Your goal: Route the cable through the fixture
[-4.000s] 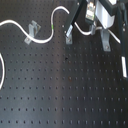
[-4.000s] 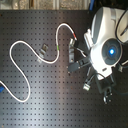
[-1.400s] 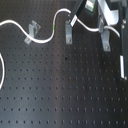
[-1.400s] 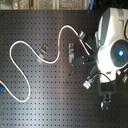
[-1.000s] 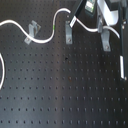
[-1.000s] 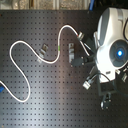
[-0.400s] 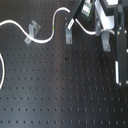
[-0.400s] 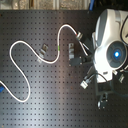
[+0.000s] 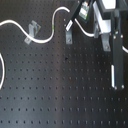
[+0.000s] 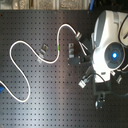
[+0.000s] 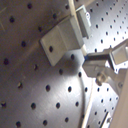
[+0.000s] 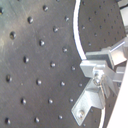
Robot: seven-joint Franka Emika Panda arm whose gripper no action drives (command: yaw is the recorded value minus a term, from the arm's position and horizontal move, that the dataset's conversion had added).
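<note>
The black perforated desk (image 10: 45, 85) fills both exterior views, and my white arm (image 10: 107, 40) hangs over the second exterior view's right side. The white cable (image 10: 30, 50) winds in curves over the desk from a blue end (image 10: 4, 90) at the second exterior view's left, past a small metal fixture (image 10: 44, 50), up in a loop and down toward my tool (image 10: 86, 80). In the first exterior view the cable (image 9: 42, 39) crosses over the foot of the clip fixture (image 9: 33, 30), and its green band (image 9: 52, 27) lies between this and a dark post fixture (image 9: 68, 31). I cannot tell whether my tool is clenched or released.
</note>
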